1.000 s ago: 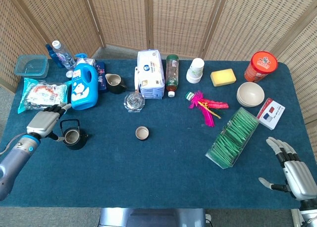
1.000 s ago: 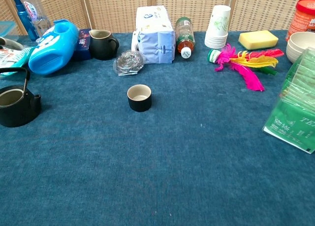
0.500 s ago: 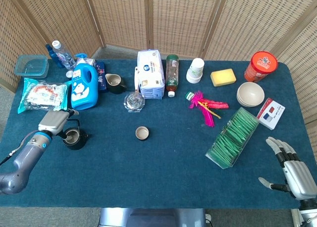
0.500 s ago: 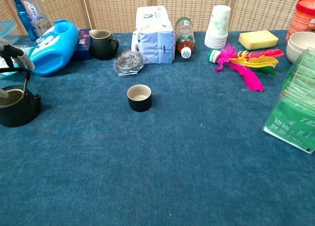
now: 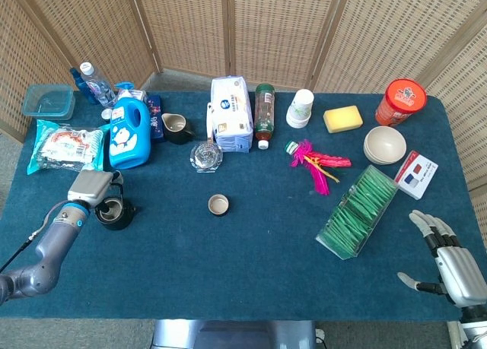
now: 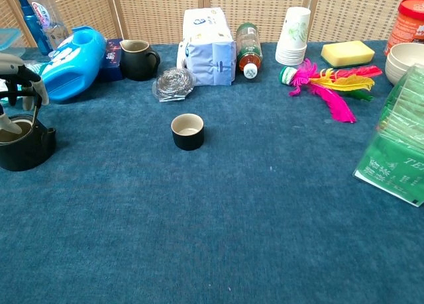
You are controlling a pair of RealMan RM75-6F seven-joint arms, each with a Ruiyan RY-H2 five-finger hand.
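Little writing is legible: the green sachets in the clear box (image 5: 358, 212) show letters beginning "TE" in the chest view, and the water bottle (image 6: 46, 16) has a red and blue label too small to read. The blue detergent jug (image 5: 128, 132) carries a white cartoon figure, and the white tissue pack (image 5: 230, 114) has a blue round logo.

The left hand (image 5: 92, 188) sits over the black teapot (image 5: 112, 212) near the table's left edge, just in front of the jug and beside the snack bag (image 5: 66, 146). In the chest view its fingers (image 6: 30, 82) curl down around the teapot's raised wire handle, and they seem to touch it, though whether they truly grip it is hard to tell from either angle. The teapot stands upright on the blue cloth, lid off, well apart from the small cup (image 5: 218, 204) at the middle.

The right hand (image 5: 449, 264) lies at the near right corner, fingers spread and holding nothing, near the clear box and the red-and-blue card pack (image 5: 416, 174).
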